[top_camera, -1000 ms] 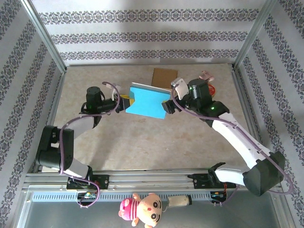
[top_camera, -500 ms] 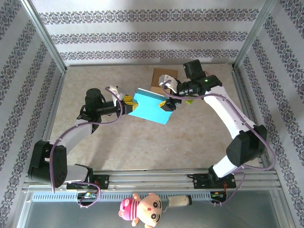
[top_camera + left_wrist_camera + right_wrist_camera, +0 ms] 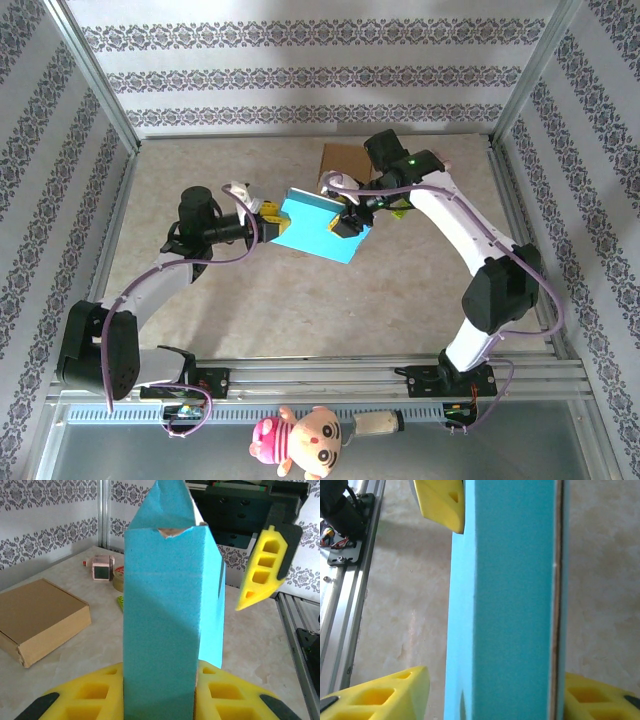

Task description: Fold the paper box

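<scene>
The blue paper box (image 3: 318, 232) hung clear of the surface (image 3: 300, 310), roughly over its middle, spanned between the two arms. The left fingers (image 3: 85, 697) were clamped on one end, pads flat against opposite faces, probably to anchor the box so the other arm could take it over. The right fingers (image 3: 380, 692) stood astride the opposite end (one against the brown-edged side, the other with a sliver of gap beside the blue face), so they were not gripping. From that, the step in hand looked like the right gripper taking the box over from the left. At that end a flap stuck out, apparently not yet tucked. A brown cardboard box (image 3: 345, 160) lay on the surface behind, out of the way.
</scene>
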